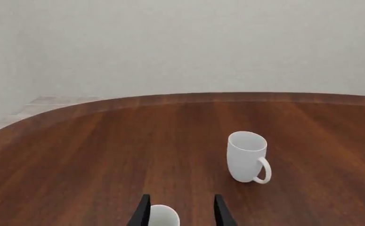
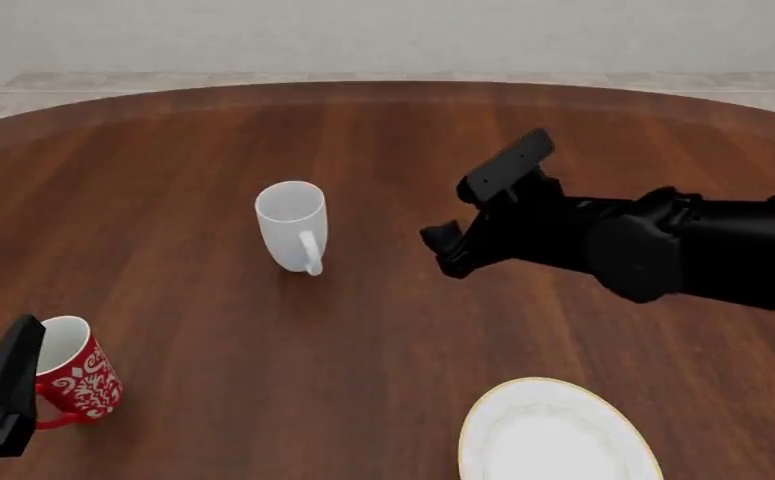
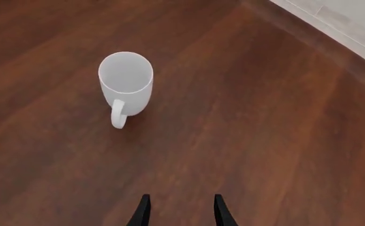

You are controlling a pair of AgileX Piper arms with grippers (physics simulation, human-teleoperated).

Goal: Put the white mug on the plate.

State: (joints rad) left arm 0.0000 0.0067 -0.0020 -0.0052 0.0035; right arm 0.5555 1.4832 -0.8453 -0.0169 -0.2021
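Your right gripper, fingers spread and empty, faces the upright white mug for a grasp; the plate waits nearer.

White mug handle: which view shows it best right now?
The right wrist view: the white mug stands upright with its handle fully clear, nothing in front. The front view shows the mug smaller, its handle facing the camera. The left wrist view shows it farther off, handle to one side.
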